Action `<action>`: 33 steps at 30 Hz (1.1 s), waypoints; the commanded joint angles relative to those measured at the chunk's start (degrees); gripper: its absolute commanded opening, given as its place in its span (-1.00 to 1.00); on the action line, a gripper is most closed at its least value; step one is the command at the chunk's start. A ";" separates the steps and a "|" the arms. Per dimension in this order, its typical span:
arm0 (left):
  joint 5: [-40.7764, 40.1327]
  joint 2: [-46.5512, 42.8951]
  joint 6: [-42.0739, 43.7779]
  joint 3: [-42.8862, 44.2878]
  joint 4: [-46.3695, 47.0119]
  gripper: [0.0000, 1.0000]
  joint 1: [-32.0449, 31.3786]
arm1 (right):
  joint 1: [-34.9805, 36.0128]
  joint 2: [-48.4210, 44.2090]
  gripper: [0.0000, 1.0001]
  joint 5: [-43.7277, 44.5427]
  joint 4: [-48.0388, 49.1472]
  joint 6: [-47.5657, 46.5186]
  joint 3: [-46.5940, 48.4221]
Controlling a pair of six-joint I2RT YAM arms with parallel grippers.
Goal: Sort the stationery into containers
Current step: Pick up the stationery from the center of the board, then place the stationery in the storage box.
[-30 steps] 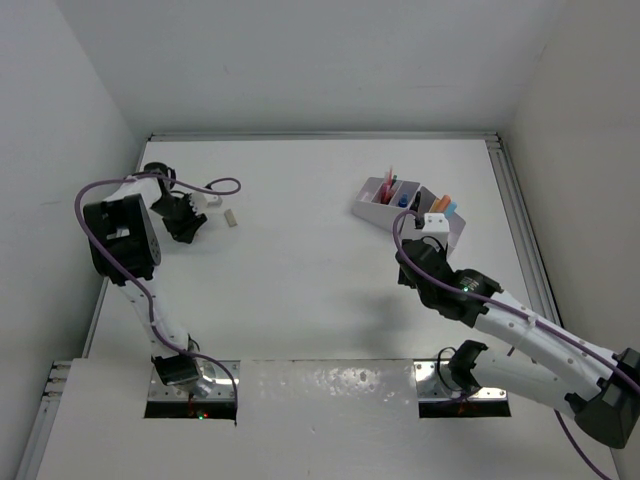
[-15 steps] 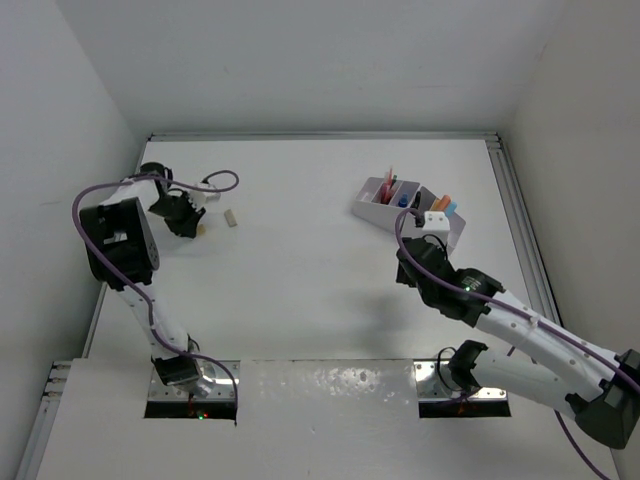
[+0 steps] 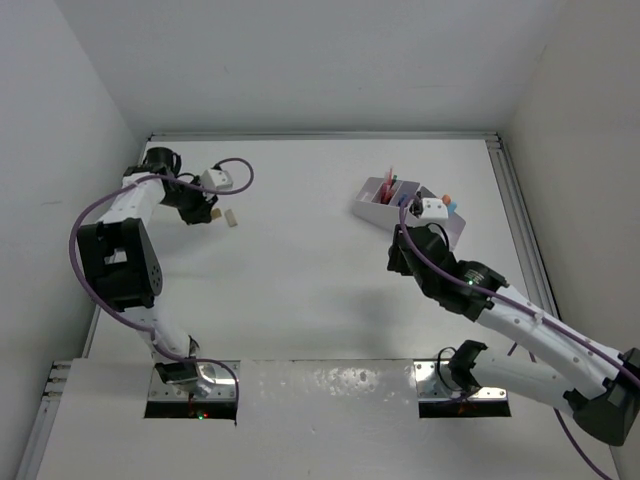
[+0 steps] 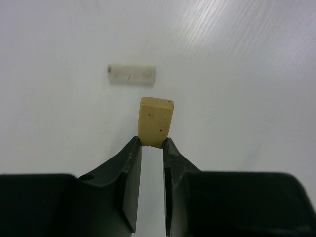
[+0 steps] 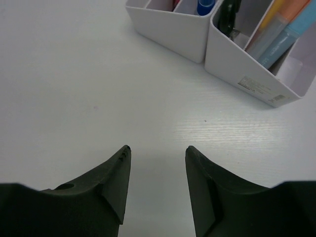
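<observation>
Left gripper pinches tan eraser by its very end; carry level, slowly, to the organizer. Right gripper jaws parted, holding nothing.

White arm links, black joints, looping purple cables — and matte black claw fingers.

Left hand just beside pale eraser.

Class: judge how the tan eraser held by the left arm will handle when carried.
The tan eraser is small and blocky, so probably light and unlikely to roll. The left end effector pinches only its near end, so it may pivot or slip.
</observation>
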 commanded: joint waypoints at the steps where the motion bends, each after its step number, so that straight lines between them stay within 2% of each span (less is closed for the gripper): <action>1: 11.21 -8.71 -4.89 2.58 2.19 -1.00 -8.50 | -0.08 1.87 -0.03 -3.57 7.69 -0.52 2.59; 2: 13.05 -7.94 -9.95 4.60 1.67 -1.00 -11.51 | -0.16 3.37 -0.02 -4.71 9.63 -0.52 5.03; 4: 19.47 -7.05 -13.33 6.99 1.84 -1.00 -18.43 | -0.87 8.54 0.04 -10.32 17.16 -0.78 7.68; 6: 19.58 -5.82 -17.28 9.62 2.54 -1.00 -25.55 | -3.14 12.68 0.08 -19.78 22.28 0.00 12.42; 8: 18.26 -4.77 -20.90 11.73 3.33 -1.00 -30.40 | -6.38 18.75 0.08 -25.87 21.96 2.89 18.64; 11: 18.16 -4.24 -25.98 12.88 6.14 -1.00 -32.71 | -8.95 22.63 0.06 -29.33 22.22 5.80 21.75; 15: 18.87 -4.15 -27.23 14.72 5.89 -1.00 -35.78 | -11.32 21.59 0.06 -30.03 27.38 9.13 18.07; 20: 18.35 -3.01 -27.58 17.10 5.27 -1.00 -38.78 | -11.42 23.25 0.03 -33.37 28.81 10.29 16.66; 33: 16.06 -2.21 -28.99 17.72 6.85 -1.00 -39.48 | -10.89 24.57 -0.18 -34.70 32.24 13.89 13.41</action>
